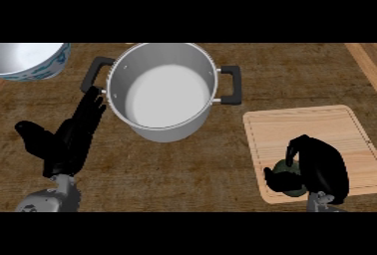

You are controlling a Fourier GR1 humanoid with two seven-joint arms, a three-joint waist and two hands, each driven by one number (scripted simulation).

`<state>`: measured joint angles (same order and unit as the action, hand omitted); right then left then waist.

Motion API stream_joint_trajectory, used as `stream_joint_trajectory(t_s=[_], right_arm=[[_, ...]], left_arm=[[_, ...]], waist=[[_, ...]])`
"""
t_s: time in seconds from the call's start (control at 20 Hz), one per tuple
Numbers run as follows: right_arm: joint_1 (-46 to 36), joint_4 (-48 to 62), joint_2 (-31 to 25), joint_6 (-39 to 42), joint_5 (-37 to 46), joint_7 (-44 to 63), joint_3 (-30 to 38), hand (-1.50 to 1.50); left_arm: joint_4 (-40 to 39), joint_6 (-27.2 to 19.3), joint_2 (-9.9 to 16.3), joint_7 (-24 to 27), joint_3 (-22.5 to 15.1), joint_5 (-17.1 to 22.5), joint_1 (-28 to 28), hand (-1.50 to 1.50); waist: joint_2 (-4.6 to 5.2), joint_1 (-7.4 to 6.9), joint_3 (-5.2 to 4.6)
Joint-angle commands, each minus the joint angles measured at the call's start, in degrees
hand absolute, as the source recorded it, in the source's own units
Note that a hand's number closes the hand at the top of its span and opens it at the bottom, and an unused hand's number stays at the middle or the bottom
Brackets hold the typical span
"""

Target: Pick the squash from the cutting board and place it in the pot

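Observation:
A dark green squash [289,175] lies on the near left part of the light wooden cutting board [316,127] at the right. My right hand [324,167] is curled over it, fingers and thumb wrapped round the squash, which shows only partly beneath the hand. The steel pot [163,88] with black handles stands at the upper middle, its inside bare. My left hand [70,137] stays open at the left, fingers straight and pointing up toward the pot's left handle [95,74].
A white bowl with a blue pattern [31,60] sits at the top left corner. The brown wooden counter [191,169] stretches between pot and board. A lighter strip [362,57] runs along the far right.

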<state>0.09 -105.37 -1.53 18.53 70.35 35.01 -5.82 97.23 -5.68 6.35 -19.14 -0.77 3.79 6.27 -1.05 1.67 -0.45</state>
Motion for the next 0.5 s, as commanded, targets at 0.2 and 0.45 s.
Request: stream_joint_trajectory(t_s=[0.2,0.45], right_arm=[[-9.2,-13.2,1.5,-1.2,8.3,33.0,-22.8,1.50],[-22.0,-17.6,1.5,4.5,15.6,41.5,-32.1,1.50]], left_arm=[[0.3,1.0,0.1,-1.0,-0.5,0.7,1.2,0.00],[-1.2,1.5,0.2,0.0,-0.9,-0.1,1.6,0.00]], waist=[[0.16,-2.65,0.14],[0.38,-2.48,0.12]])
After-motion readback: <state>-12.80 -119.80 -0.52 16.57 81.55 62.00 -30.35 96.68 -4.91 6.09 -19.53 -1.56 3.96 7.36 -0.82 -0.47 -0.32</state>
